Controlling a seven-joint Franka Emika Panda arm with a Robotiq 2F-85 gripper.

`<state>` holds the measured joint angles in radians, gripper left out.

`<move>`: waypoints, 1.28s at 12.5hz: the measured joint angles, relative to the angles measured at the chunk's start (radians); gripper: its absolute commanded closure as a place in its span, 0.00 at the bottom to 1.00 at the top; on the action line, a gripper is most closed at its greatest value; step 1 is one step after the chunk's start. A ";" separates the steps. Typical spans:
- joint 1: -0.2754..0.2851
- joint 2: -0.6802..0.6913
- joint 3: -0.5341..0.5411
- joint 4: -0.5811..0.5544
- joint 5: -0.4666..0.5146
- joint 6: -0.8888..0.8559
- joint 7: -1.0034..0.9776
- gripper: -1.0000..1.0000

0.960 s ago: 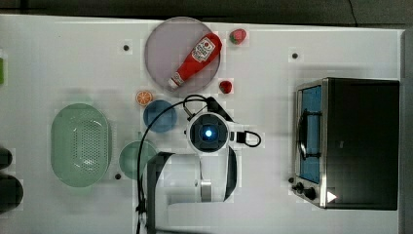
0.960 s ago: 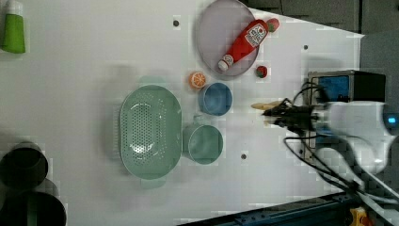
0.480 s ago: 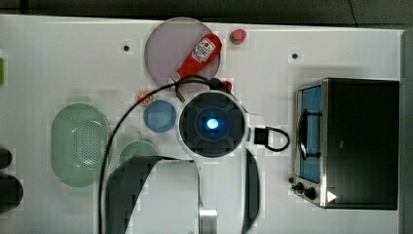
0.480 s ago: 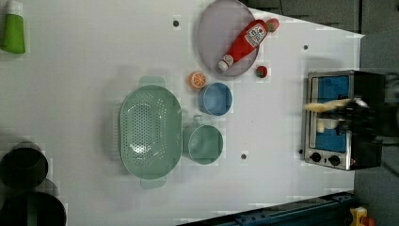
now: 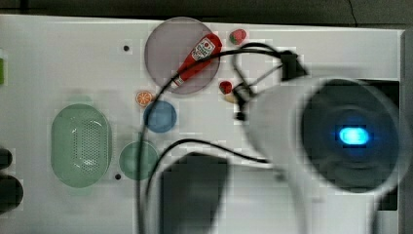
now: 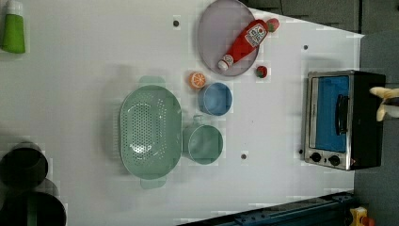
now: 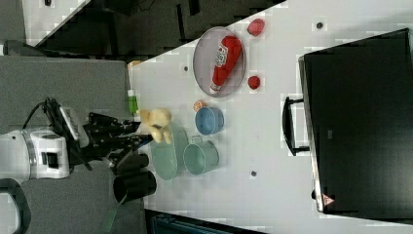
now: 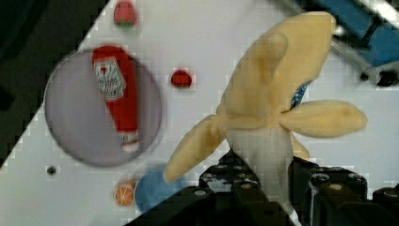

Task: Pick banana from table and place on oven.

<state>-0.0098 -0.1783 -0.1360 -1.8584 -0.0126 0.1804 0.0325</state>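
My gripper [image 8: 263, 188] is shut on the banana [image 8: 277, 103], a pale yellow soft toy with its peel flaps spread, gripped by its pale lower end. The right view shows the banana [image 7: 157, 124] carried high off the white table [image 7: 272, 195] at the end of the black gripper [image 7: 139, 137]. In the left view the banana [image 6: 386, 101] appears at the left view's right edge, just past the black top of the silver oven [image 6: 343, 120]. The oven [image 7: 360, 122] lies at the right view's right. My arm's wrist [image 5: 341, 136] covers most of the oven in the top view.
A grey plate [image 6: 211, 28] holds a red ketchup bottle [image 6: 244, 42], with two strawberries [image 6: 261, 71] nearby. An orange slice [image 6: 197, 79], blue bowl [image 6: 215, 99], green cup [image 6: 204, 143] and green colander [image 6: 149, 130] sit mid-table. Black cups [image 6: 23, 165] stand at the left view's lower left.
The arm has carried the banana far up and a little across, from above the table near the blue bowl to high above the table, short of the oven.
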 measured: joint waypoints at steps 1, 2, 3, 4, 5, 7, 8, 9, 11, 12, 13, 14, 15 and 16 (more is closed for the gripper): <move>0.009 0.022 -0.061 0.020 -0.014 -0.009 -0.046 0.79; 0.013 0.059 -0.128 0.039 -0.043 -0.011 -0.112 0.79; -0.002 0.102 -0.187 0.044 -0.042 0.009 -0.187 0.79; -0.012 0.149 -0.255 0.039 -0.038 0.057 -0.258 0.79; -0.012 0.193 -0.331 0.020 -0.039 0.122 -0.326 0.79; -0.039 0.281 -0.432 -0.002 -0.031 0.200 -0.484 0.79; -0.045 0.329 -0.475 -0.003 -0.035 0.233 -0.560 0.79; -0.061 0.380 -0.497 0.001 -0.038 0.267 -0.634 0.79; -0.082 0.458 -0.526 -0.010 0.008 0.318 -0.714 0.79; -0.089 0.476 -0.531 -0.015 0.028 0.322 -0.743 0.75; -0.091 0.476 -0.529 -0.024 0.034 0.322 -0.764 0.65; -0.091 0.475 -0.526 -0.020 0.036 0.325 -0.785 0.54; -0.090 0.473 -0.519 -0.014 0.042 0.332 -0.810 0.43; -0.085 0.467 -0.513 -0.014 0.039 0.333 -0.816 0.31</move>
<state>-0.0947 0.2883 -0.6494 -1.8721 0.0261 0.5137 -0.7837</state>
